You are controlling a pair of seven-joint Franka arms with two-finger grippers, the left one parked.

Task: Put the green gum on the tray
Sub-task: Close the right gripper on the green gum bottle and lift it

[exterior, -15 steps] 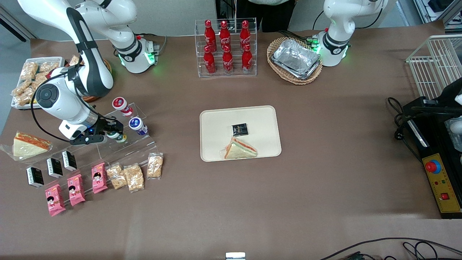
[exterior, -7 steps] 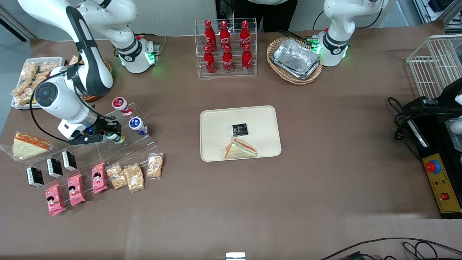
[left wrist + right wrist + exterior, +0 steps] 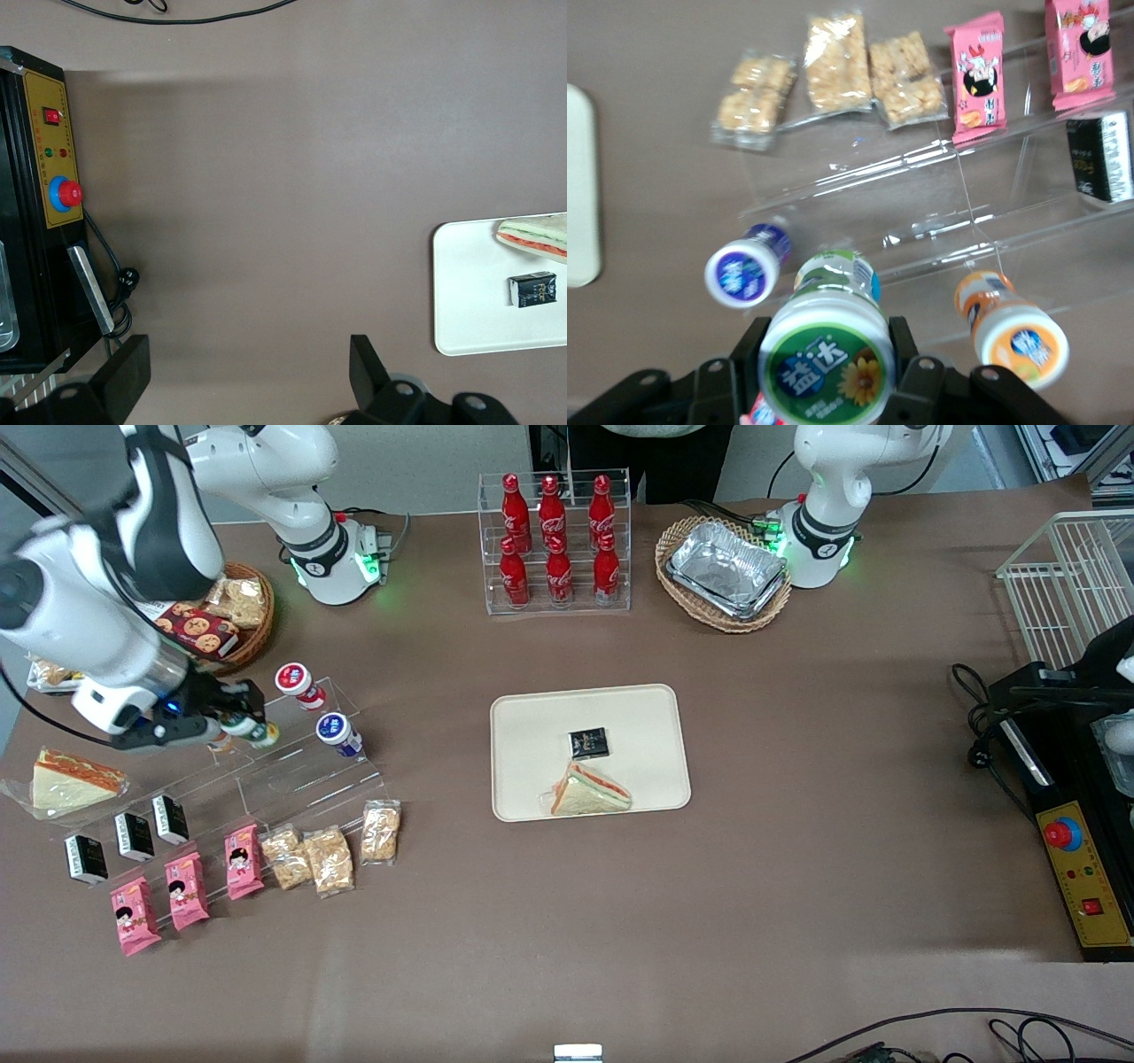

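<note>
Clamped on the gum [image 3: 251,731], my end effector [image 3: 237,724] hangs above the clear stand at the working arm's end of the table [image 3: 797,886]; in the right wrist view its fingers [image 3: 908,372] press the gum [image 3: 828,359] on both sides, green lid toward the camera.

Going largest to smallest: I see the table carrying everything. The tray [image 3: 523,717] lies flat at its middle, well apart from the gum, toward three o'clock of it in the front view. A sandwich [image 3: 589,790] sits on the tray nearer the front camera, and a small black packet [image 3: 588,741] lies just above it at twelve o'clock.

The clear stand [image 3: 301,775] holds a blue-lidded bottle [image 3: 337,734] close to the gum at three o'clock, and a red-lidded one [image 3: 297,683] at about one o'clock. From the wrist, an orange-lidded bottle [image 3: 1014,332] rests on the stand beside the gum.
</note>
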